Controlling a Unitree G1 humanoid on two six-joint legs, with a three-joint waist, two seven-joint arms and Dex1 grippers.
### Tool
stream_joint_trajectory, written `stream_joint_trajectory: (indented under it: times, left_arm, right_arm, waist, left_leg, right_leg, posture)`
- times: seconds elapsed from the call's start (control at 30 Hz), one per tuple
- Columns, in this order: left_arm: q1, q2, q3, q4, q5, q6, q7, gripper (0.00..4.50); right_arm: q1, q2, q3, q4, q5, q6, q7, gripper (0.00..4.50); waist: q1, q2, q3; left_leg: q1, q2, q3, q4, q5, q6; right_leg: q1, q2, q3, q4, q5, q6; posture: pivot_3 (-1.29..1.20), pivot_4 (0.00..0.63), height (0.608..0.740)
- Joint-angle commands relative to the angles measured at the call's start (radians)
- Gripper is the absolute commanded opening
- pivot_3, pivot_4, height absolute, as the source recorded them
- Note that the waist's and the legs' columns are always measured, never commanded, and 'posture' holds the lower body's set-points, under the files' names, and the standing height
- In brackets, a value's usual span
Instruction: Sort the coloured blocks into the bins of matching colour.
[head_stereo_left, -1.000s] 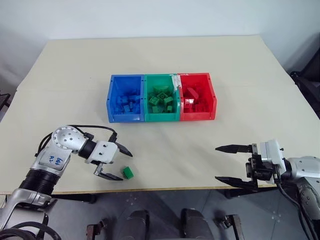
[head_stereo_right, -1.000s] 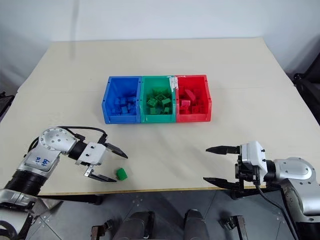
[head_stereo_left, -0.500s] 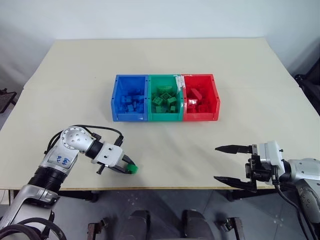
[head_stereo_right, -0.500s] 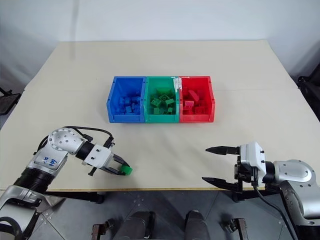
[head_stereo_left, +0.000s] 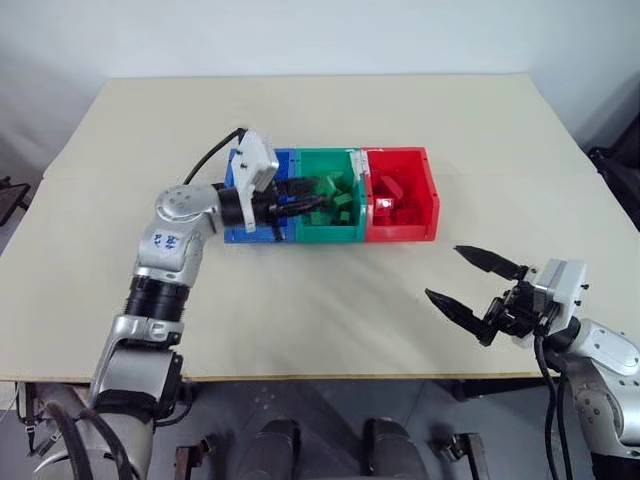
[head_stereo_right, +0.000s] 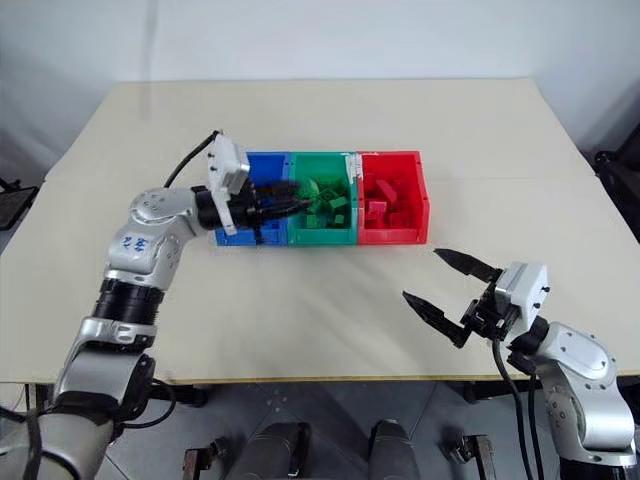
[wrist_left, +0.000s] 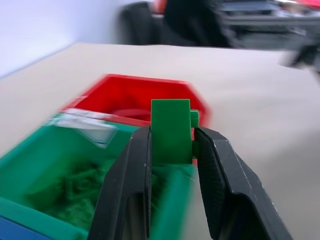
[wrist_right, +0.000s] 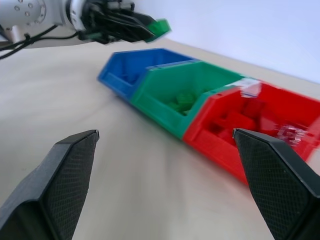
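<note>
Above the seam between the blue bin (head_stereo_left: 236, 205) and the green bin (head_stereo_left: 328, 228), the left gripper (wrist_left: 172, 150) is clamped on a green block (wrist_left: 171, 131). In the left wrist view the block stands on end between the two black fingers (wrist_left: 131, 175), its long axis running along them and its top sticking out past the tips; a small stud shows on one side face. From the head views the gripper lies about level, pointing right across the blue bin toward the green one, so the block's long axis runs roughly left to right over the green bin's left edge.

A second ago the block lay on the near left part of the table (head_stereo_left: 300, 310) with the left jaws spread around it; half a second ago they had closed on it there. Since then the arm has carried it up and away to the bins. The right gripper (head_stereo_left: 472, 282) stays wide apart and holds nothing, low over the near right of the table, now angled more toward the back.

The red bin (head_stereo_left: 403, 232) is joined to the right of the green one. All three hold loose blocks of their own colour. The left arm's body crosses over the blue bin and hides part of it. The table between the bins and the right gripper is bare.
</note>
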Motion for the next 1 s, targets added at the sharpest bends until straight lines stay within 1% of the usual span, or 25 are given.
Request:
stream_joint_trajectory:
  times: [0.03, 0.17, 0.23, 0.3, 0.37, 0.53, 0.6, 0.63, 0.7, 0.73, 0.77, 0.87, 1.0]
  left_arm:
    - [-0.094, -0.04, -0.016, 0.154, 0.104, -0.07, 0.134, 0.92]
    - [-0.139, -0.064, -0.018, 0.258, 0.152, -0.114, 0.178, 0.92]
    - [-0.131, -0.062, -0.041, 0.262, 0.178, -0.137, 0.147, 1.64]
    - [-0.119, -0.077, -0.022, 0.246, 0.155, -0.129, 0.133, 2.15]
    - [-0.104, -0.082, 0.015, 0.217, 0.121, -0.122, 0.132, 2.84]
    - [-0.023, -0.036, 0.061, 0.05, 0.055, -0.125, 0.037, 4.41]
    - [0.013, -0.016, 0.08, -0.007, 0.03, -0.118, 0.01, 4.48]
    - [0.076, 0.041, 0.099, -0.059, 0.016, -0.147, -0.047, 4.48]
    - [0.227, 0.163, 0.146, -0.185, -0.047, -0.129, -0.177, 4.48]
    - [0.289, 0.2, 0.169, -0.246, -0.092, -0.113, -0.224, 4.48]
    - [0.343, 0.231, 0.19, -0.297, -0.131, -0.083, -0.25, 4.48]
    - [0.517, 0.322, 0.262, -0.379, -0.168, -0.075, -0.286, 4.48]
    - [0.665, 0.37, 0.319, -0.436, -0.153, -0.104, -0.262, 4.48]
  right_arm:
    - [0.002, 0.014, -0.003, -0.072, 0.002, 0.0, -0.054, 4.5]
    - [-0.005, 0.008, -0.01, -0.093, 0.0, 0.024, -0.106, 4.5]
    - [-0.008, 0.008, -0.012, -0.093, -0.005, 0.028, -0.126, 4.5]
    - [-0.01, 0.006, -0.007, -0.089, -0.007, 0.025, -0.131, 4.5]
    - [-0.011, 0.007, -0.001, -0.082, -0.008, 0.019, -0.127, 4.5]
    - [-0.05, 0.003, 0.023, -0.011, -0.016, -0.014, -0.071, 4.5]
    - [-0.077, -0.007, 0.034, 0.025, -0.023, -0.032, -0.031, 4.5]
    - [-0.114, -0.027, 0.048, 0.069, -0.03, -0.045, 0.018, 4.5]
    - [-0.171, -0.075, 0.074, 0.15, -0.041, -0.066, 0.121, 4.5]
    - [-0.187, -0.092, 0.079, 0.183, -0.044, -0.075, 0.155, 4.5]
    - [-0.197, -0.106, 0.083, 0.209, -0.043, -0.08, 0.182, 4.5]
    - [-0.227, -0.135, 0.095, 0.284, -0.043, -0.091, 0.249, 4.5]
    - [-0.253, -0.139, 0.105, 0.351, -0.053, -0.109, 0.309, 4.5]
  waist:
    - [-0.001, 0.0, 0.0]
    - [-0.005, -0.001, 0.0]
    - [-0.005, -0.001, 0.0]
    - [-0.003, -0.001, 0.0]
    - [-0.001, -0.001, 0.0]
    - [-0.006, -0.001, 0.0]
    - [-0.007, -0.001, 0.0]
    - [-0.016, -0.001, 0.0]
    - [-0.039, 0.0, 0.0]
    - [-0.053, 0.0, 0.0]
    - [-0.056, 0.001, 0.0]
    - [-0.051, 0.0, 0.0]
    - [-0.026, 0.0, 0.0]
  left_leg:
    - [0.0, 0.0, 0.0, 0.0, 0.0, 0.0]
    - [0.0, 0.0, 0.001, -0.002, 0.0, 0.0]
    - [0.0, 0.0, 0.001, -0.002, 0.0, 0.0]
    - [0.0, 0.0, 0.001, -0.002, 0.0, 0.0]
    - [0.0, 0.0, 0.001, -0.002, 0.0, 0.0]
    - [-0.001, 0.0, 0.001, -0.001, 0.0, 0.0]
    - [-0.001, 0.0, 0.001, -0.002, 0.0, 0.0]
    - [-0.001, 0.0, 0.001, -0.002, 0.0, 0.0]
    - [0.001, 0.0, 0.003, -0.004, 0.0, 0.0]
    - [0.004, 0.0, 0.004, -0.007, 0.0, 0.0]
    - [0.006, 0.0, 0.003, -0.01, 0.0, 0.0]
    - [0.006, 0.003, -0.001, -0.011, -0.001, -0.001]
    - [0.005, 0.005, -0.001, -0.007, -0.001, -0.001]
  right_leg:
    - [0.0, 0.0, 0.0, 0.0, 0.0, 0.0]
    - [-0.001, 0.0, 0.0, 0.0, 0.0, 0.0]
    - [-0.002, 0.0, 0.0, 0.0, 0.0, 0.0]
    - [-0.002, 0.0, 0.0, 0.0, 0.0, 0.0]
    - [-0.002, 0.0, 0.0, 0.0, 0.0, 0.0]
    - [-0.002, 0.0, 0.0, 0.0, 0.0, 0.0]
    - [-0.002, 0.0, 0.0, 0.0, 0.0, 0.0]
    - [-0.002, 0.0, 0.0, 0.0, 0.0, 0.0]
    - [-0.002, 0.0, 0.002, 0.0, 0.0, 0.0]
    - [-0.001, 0.0, 0.003, -0.001, 0.0, 0.0]
    - [-0.001, 0.0, 0.003, -0.003, 0.0, 0.0]
    - [-0.002, 0.001, 0.0, -0.003, -0.001, -0.002]
    - [0.001, -0.001, 0.0, -0.008, -0.001, -0.002]
  posture:
    - [0.0, 0.15, 0.74]
    - [0.0, 0.15, 0.74]
    - [0.0, 0.15, 0.74]
    - [0.0, 0.15, 0.74]
    - [0.0, 0.15, 0.74]
    - [0.0, 0.15, 0.74]
    - [0.0, 0.15, 0.74]
    - [0.0, 0.15, 0.74]
    - [0.0, 0.15, 0.74]
    - [0.0, 0.15, 0.74]
    - [0.0, 0.15, 0.74]
    - [0.0, 0.15, 0.74]
    - [0.0, 0.15, 0.74]
